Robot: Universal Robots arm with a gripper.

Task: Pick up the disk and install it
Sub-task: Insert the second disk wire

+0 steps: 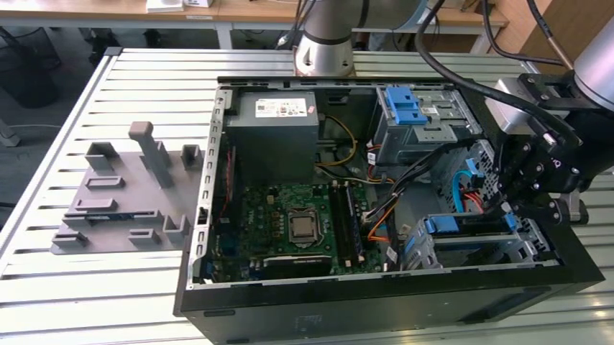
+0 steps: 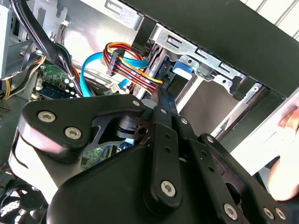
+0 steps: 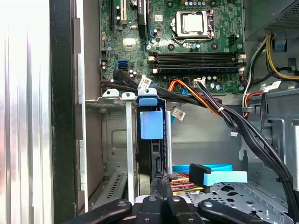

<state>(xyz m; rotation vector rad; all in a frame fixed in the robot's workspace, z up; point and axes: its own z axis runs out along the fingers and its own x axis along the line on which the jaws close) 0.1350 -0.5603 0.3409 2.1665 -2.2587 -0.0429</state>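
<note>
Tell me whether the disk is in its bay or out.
In. The disk stands edge-on inside the metal drive cage, its blue rail tab at the cage mouth, with the gripper at its near edge.

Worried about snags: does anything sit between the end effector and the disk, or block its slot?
Nothing visible does. In the first wrist view the end effector sits right at the disk, on edge in its cage; black cables cross beyond the cage.

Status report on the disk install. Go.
Gripper down inside the case, fingers together at the drive cage. Disk standing in the cage slot, blue rail showing. Cable bundle crosses close beside it.
</note>
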